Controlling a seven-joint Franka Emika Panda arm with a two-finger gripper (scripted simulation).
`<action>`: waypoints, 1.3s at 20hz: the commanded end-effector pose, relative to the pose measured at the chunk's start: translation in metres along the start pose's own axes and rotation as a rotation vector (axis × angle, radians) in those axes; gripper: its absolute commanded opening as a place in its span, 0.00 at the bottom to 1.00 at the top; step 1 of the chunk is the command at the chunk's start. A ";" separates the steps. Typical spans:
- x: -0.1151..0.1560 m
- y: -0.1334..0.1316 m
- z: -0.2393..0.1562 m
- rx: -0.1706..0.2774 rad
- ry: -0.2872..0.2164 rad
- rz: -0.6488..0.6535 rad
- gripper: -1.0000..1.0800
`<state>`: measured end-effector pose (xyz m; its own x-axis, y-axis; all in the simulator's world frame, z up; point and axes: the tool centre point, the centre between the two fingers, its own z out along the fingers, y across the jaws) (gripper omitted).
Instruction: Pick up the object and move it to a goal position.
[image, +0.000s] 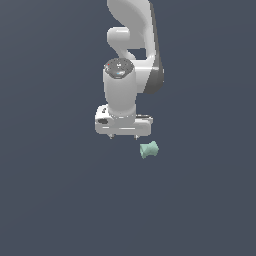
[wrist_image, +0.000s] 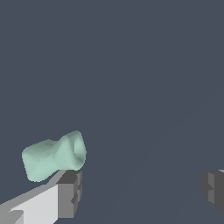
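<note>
Slate-grey ground (image: 50, 200) fills both views, flat and unmarked. Against it the white arm (image: 131, 50) comes down from the top of the exterior view, its rounded links stacked above a broad wrist block with dark grey trim on one side. Below that block sits the gripper (image: 123, 136), of which the exterior view shows only two short tips. In the wrist view its jaws stand wide apart with nothing between them: one dark grey finger pad (wrist_image: 70, 192) on a pale finger at one side, the other pad (wrist_image: 214, 189) cut by the frame edge at the far side.

Smallest is the object (image: 149, 149), a mint-green spool lying on its side on the ground, pinched in at the middle and flaring to two wider ends. In the exterior view it lies just below the gripper and off toward the exterior view's right. In the wrist view the object (wrist_image: 53, 155) lies outside the open jaws, just beyond the nearer finger pad, one rounded end face turned toward the camera.
</note>
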<state>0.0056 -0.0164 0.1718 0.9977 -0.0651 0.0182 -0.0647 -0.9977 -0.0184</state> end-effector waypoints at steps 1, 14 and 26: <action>0.000 0.000 0.000 0.000 0.000 0.000 0.96; -0.008 -0.002 0.017 -0.027 -0.022 -0.028 0.96; -0.008 -0.009 0.021 -0.026 -0.021 0.048 0.96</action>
<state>-0.0018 -0.0085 0.1520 0.9954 -0.0963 -0.0027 -0.0963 -0.9953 0.0073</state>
